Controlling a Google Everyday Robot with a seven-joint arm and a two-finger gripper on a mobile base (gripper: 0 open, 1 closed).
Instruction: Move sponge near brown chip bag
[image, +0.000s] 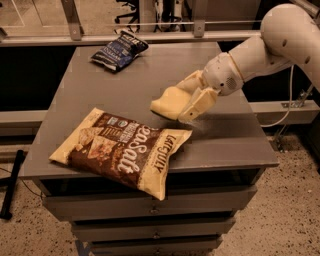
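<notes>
The pincer (181, 106), opening around the sponge (167, 103), is held over the surface (230, 145). Its 7 o'clock is blocked by the brown chip bag (120, 150); bare room is left at 5 o'clock.

— Item one?
— One sponge (162, 104): pale yellow, wavy-edged, in the opening gripper (181, 104), low over the table (235, 145), just beside item two.
— Item two?
— One brown chip bag (122, 150): flat, lettering up, a corner overhanging the front edge.

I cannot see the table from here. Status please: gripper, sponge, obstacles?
Gripper opening around sponge, over the table, close behind the brown chip bag. Blue chip bag far back, not in the way.
</notes>
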